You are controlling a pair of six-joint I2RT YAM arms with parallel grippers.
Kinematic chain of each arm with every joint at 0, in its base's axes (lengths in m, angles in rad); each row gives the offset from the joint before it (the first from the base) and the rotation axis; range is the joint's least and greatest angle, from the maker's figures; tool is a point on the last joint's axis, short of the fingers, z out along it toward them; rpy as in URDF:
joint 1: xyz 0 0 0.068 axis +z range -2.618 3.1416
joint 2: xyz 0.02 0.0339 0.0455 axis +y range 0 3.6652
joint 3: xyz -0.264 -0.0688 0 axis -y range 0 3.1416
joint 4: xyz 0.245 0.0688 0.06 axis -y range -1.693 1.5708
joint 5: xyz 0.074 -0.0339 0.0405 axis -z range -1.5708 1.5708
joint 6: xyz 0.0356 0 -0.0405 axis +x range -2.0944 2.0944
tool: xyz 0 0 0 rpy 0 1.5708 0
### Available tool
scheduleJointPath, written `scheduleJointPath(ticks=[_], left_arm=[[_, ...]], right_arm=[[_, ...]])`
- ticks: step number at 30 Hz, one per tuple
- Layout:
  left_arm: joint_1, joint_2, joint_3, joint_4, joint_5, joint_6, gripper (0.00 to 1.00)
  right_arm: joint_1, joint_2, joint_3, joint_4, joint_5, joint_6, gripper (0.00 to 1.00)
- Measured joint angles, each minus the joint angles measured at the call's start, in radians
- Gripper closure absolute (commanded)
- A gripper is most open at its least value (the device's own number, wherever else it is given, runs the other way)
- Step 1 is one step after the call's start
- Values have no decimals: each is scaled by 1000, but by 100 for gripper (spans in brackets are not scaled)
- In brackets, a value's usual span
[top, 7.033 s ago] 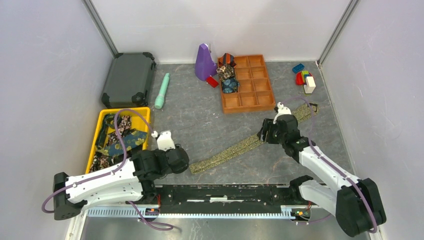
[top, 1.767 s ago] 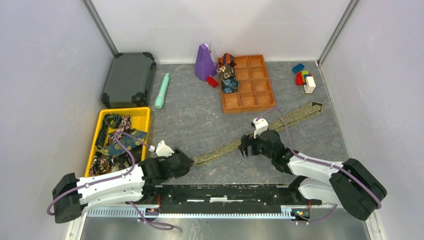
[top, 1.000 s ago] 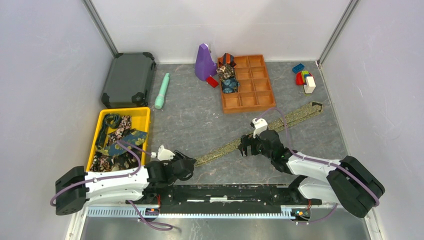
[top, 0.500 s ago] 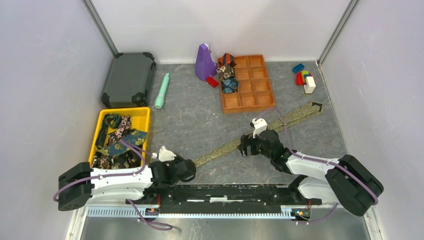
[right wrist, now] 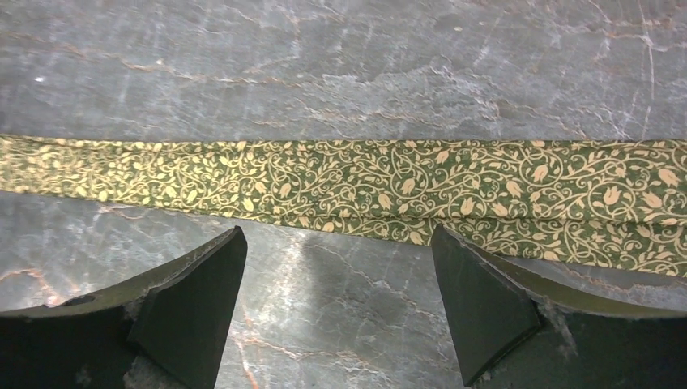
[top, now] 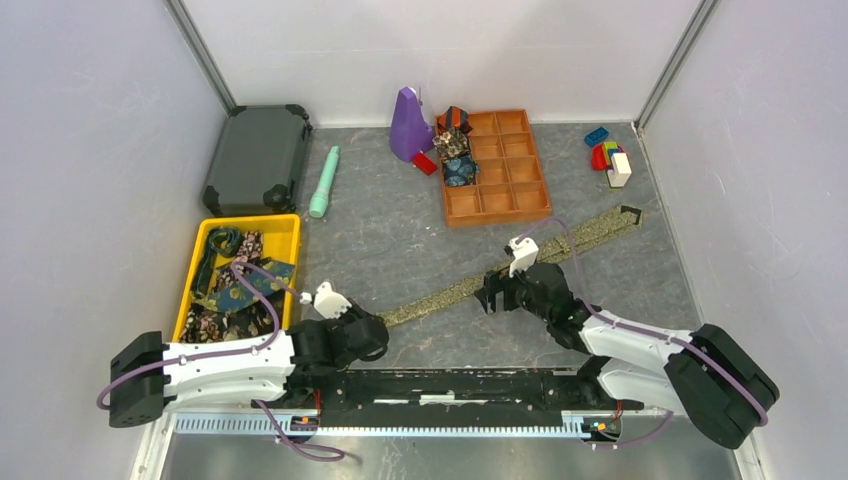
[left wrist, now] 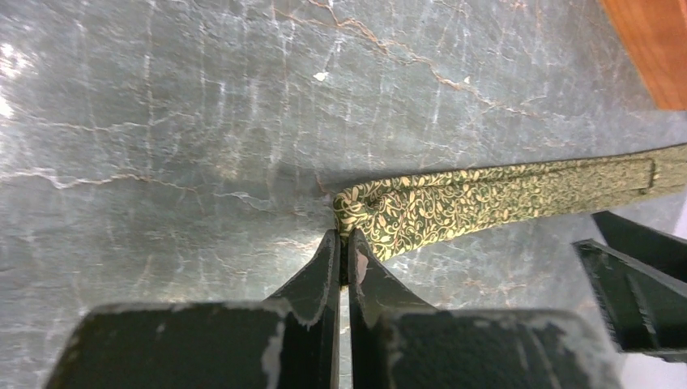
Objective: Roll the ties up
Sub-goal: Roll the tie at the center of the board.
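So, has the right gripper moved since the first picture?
Yes. The right gripper has moved along the olive tie, leftward and toward the near table edge, further away from the wooden tray.

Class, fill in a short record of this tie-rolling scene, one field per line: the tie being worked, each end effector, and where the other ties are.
Tie being worked: olive-gold tie, lying flat and diagonal, near end slightly curled
Left end effector: shut on the olive-gold tie's near end
Right end effector: open, over the tie's middle stretch
Unrolled ties: heaped in the yellow bin
Rolled ties: in the left column of the wooden tray
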Motion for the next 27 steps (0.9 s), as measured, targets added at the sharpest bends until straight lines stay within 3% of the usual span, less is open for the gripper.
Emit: scheduleJointPath(ticks=[6, 11, 21, 27], left_arm=[[0, -6, 0, -45, -16, 61, 98], [0, -10, 0, -60, -33, 89, 98], [0, -33, 0, -103, -48, 88, 98], [0, -43, 0, -136, -58, 87, 98]], right_arm=[[48, -37, 14, 18, -76, 60, 17], [147, 28, 93, 75, -132, 132, 27], [327, 336, 272, 202, -180, 259, 72], [394, 498, 373, 255, -214, 333, 81]])
